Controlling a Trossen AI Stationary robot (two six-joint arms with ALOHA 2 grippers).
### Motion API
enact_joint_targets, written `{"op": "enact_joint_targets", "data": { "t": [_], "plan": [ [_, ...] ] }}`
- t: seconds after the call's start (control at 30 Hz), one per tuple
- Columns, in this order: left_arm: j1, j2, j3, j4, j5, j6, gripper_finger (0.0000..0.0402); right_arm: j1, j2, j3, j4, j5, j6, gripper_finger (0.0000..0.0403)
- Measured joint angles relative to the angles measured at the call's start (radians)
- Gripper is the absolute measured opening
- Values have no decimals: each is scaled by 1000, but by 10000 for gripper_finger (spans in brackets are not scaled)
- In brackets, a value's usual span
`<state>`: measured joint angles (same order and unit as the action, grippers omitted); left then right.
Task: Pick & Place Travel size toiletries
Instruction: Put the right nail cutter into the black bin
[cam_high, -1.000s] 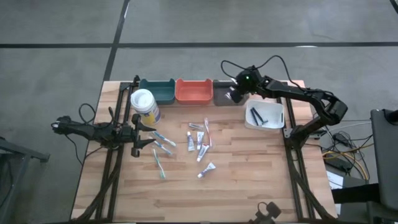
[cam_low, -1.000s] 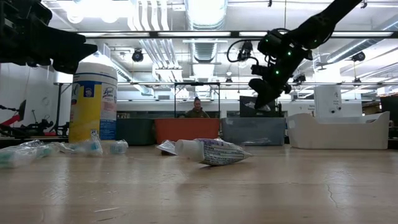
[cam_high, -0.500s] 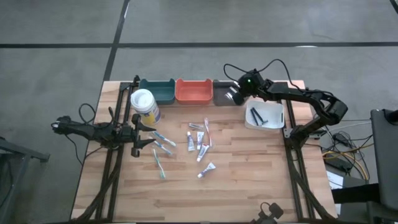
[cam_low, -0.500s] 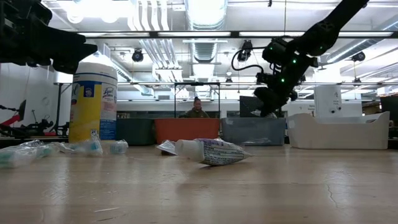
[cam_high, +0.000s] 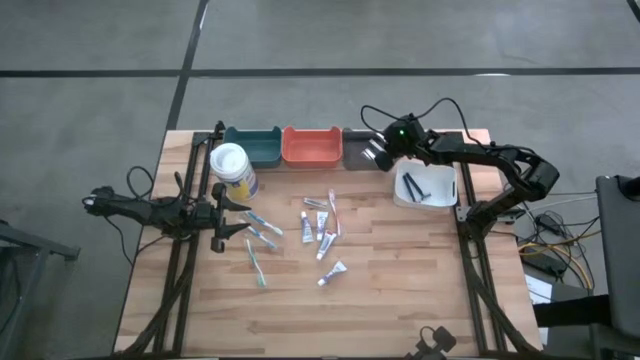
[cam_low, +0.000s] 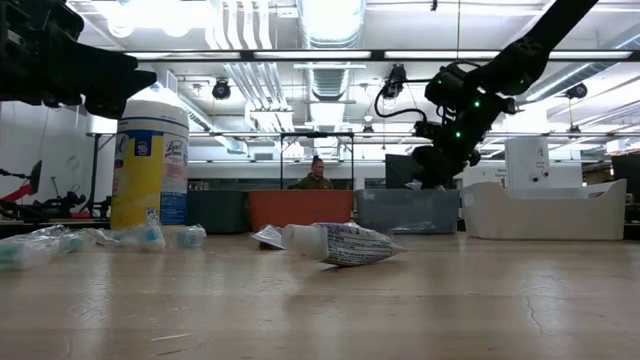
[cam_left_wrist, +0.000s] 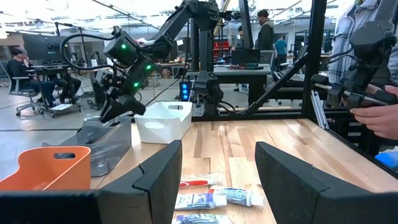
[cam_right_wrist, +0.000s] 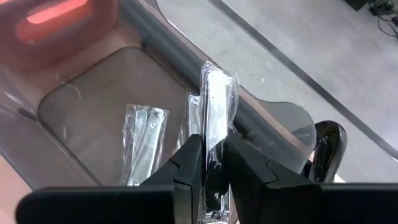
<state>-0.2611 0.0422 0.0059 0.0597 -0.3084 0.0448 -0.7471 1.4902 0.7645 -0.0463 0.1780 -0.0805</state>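
Note:
My right gripper (cam_right_wrist: 212, 168) hangs over the grey bin (cam_high: 358, 148) at the table's far edge, shut on a thin pale piece in clear wrap (cam_right_wrist: 216, 106). Two more wrapped pieces (cam_right_wrist: 142, 142) lie on the bin's floor. Small tubes (cam_high: 320, 228) and toothbrushes (cam_high: 258, 238) lie loose on the middle of the table. My left gripper (cam_high: 238, 218) waits open at the left side, level, with nothing between its fingers (cam_left_wrist: 158, 180). My right gripper pinches the wrapped pale piece near one end (cam_right_wrist: 214, 155) between its two fingers (cam_right_wrist: 189, 163). The fingers slant downward and lie along the piece. The rest of it sticks out past the fingertips, clear of the grey bin below.
A teal bin (cam_high: 252, 145) and an orange bin (cam_high: 312, 145) stand left of the grey one. A white bin (cam_high: 425, 186) with dark pieces sits at the right. A wipes canister (cam_high: 232, 170) stands at the far left. People show in the room beyond.
My right gripper has sunk toward the grey bin and shifted a little toward the table's right edge, still shut on the wrapped piece.

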Motion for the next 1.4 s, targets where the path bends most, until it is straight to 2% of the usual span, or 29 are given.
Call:
{"op": "enact_joint_targets", "data": {
  "t": [0.27,0.4,0.63,0.93,1.23,1.4],
  "plan": [
    [0,0,0,0,0,0,209,-8,0,-5,1,-2,-1,54],
    [0,0,0,0,0,0,209,-24,0,1,-3,-42,6,54],
    [0,0,0,0,0,0,209,-40,2,79,-130,-74,30,54],
    [0,0,0,0,0,0,209,-41,175,233,-243,-114,42,54],
    [0,0,0,0,0,0,209,-41,196,295,-302,-128,86,55],
    [0,0,0,0,0,0,209,-41,196,289,-317,-126,100,84]
  ]
}}
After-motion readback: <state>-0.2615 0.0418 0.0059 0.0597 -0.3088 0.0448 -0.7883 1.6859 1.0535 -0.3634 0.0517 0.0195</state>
